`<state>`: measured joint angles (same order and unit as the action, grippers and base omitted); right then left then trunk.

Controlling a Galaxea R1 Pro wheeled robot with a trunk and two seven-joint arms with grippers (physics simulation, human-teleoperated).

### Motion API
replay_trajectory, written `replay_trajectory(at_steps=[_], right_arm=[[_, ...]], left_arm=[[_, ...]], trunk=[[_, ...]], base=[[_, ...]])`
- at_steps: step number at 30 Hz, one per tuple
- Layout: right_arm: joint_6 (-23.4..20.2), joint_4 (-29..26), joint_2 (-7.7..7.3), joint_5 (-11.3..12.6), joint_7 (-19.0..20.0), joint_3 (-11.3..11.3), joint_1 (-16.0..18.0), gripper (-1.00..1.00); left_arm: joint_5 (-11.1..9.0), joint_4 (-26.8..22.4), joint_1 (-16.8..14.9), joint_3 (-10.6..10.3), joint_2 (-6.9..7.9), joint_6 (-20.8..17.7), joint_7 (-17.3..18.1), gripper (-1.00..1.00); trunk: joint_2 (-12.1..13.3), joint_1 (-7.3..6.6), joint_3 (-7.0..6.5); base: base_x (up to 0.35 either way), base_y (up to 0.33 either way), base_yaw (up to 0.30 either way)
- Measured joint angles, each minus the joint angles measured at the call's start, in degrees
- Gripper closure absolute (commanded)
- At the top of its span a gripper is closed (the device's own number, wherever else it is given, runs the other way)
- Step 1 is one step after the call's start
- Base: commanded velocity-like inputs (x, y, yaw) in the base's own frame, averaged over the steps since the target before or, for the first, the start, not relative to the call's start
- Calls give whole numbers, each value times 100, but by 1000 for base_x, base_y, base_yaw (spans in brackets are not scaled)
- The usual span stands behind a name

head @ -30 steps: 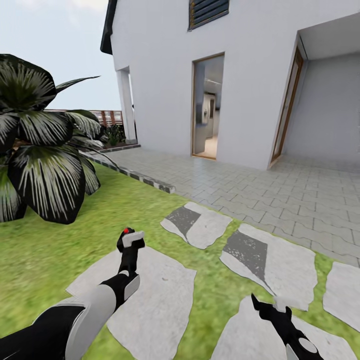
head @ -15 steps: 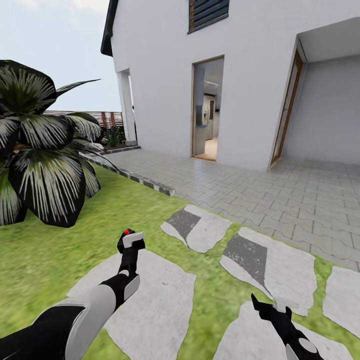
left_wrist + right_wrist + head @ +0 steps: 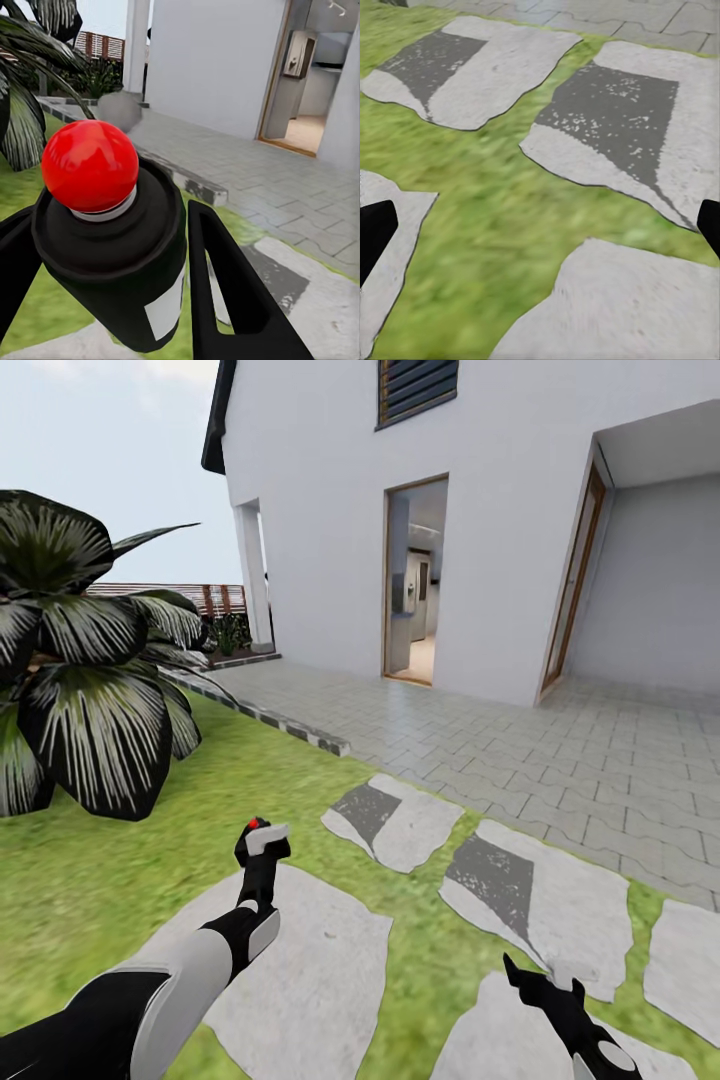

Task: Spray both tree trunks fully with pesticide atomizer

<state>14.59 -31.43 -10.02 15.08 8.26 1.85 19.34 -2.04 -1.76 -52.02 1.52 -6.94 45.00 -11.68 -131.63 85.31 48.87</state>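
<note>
Grass (image 3: 90,880) and pale stepping stones (image 3: 300,980) are seen underfoot, with grey paving (image 3: 520,740) beyond and a white house (image 3: 320,510) whose doorway (image 3: 415,575) stands open. A dark palm-like plant (image 3: 80,680) is seen on the lawn at the left. The pesticide atomizer (image 3: 112,247) is clamped between the fingers of the left gripper (image 3: 260,845), held upright above a stepping stone, red dot (image 3: 90,165) on top. A blank white label (image 3: 166,307) is noted on its dark body; no writing is legible. The right gripper (image 3: 540,980) is held low over the stones, fingers (image 3: 375,232) spread apart and holding nothing.
</note>
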Motion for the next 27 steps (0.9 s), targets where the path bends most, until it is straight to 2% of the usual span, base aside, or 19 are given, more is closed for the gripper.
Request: replay_trajectory(at_steps=[27], right_arm=[[0, 12, 0, -1, 0, 0, 7, -100]], left_arm=[[0, 6, 2, 0, -9, -17, 17, 100]], trunk=[[1083, -593, -485]], base=[[0, 0, 0]])
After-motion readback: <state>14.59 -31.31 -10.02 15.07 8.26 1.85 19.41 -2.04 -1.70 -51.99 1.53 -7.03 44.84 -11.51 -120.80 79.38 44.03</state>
